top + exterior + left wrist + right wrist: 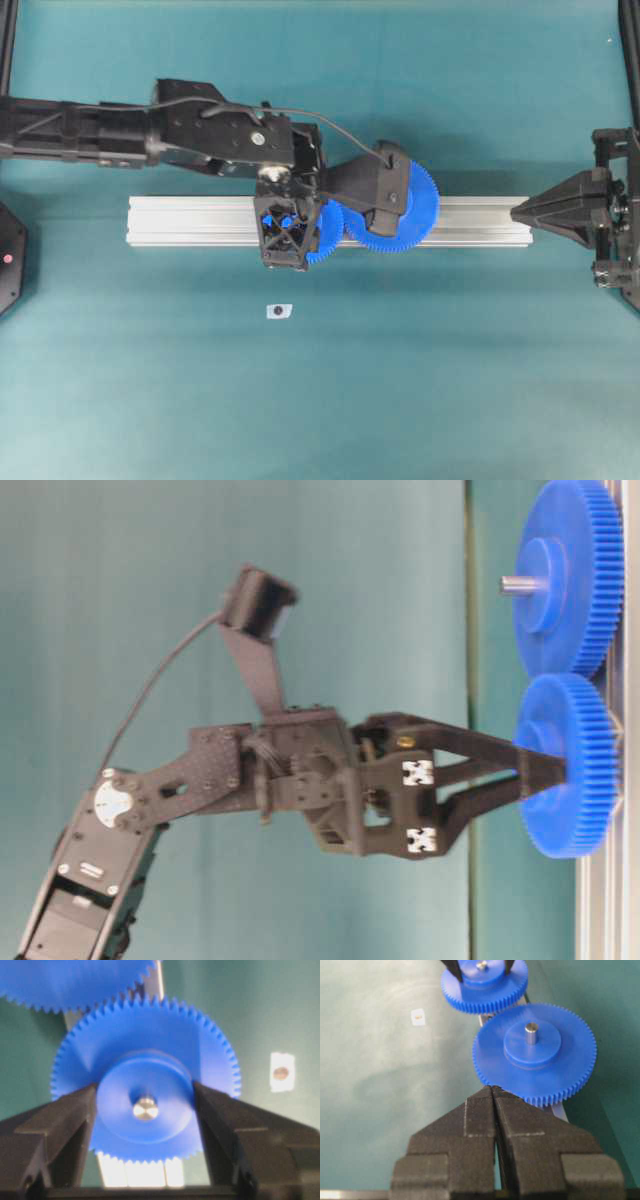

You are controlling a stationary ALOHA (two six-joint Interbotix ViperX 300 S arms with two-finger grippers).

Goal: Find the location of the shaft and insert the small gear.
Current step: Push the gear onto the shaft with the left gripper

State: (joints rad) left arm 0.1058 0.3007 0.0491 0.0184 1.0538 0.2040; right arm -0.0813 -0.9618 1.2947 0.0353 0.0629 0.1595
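Small gear (145, 1105) sits on the aluminium rail (200, 222), teeth meshed against the large gear (535, 1052) beside it. Left gripper (145, 1110) has its fingers (65, 1125) pressed on either side of the small gear's raised hub, jaws clamped on that hub. Left wrist view shows a shiny metal shaft (145, 1108) end showing through the hub's centre hole, so the gear is seated over it. Same pin tip shows in the right wrist view at the top of the small gear. Table-level view: both gears stand stacked along the rail edge, large one with its grey centre pin (522, 584) sticking out, gripper fingers reaching onto the small gear's face. Overhead: left arm reaches across the rail near the middle, wrist camera mount covering part of the large gear. Right gripper (493, 1091) parked well apart at the rail's right end, jaws together, tips touching, nothing between them. Small white tag (279, 311) with a dark dot lies on the green table (450, 380), near the rail, in front of the left gripper.
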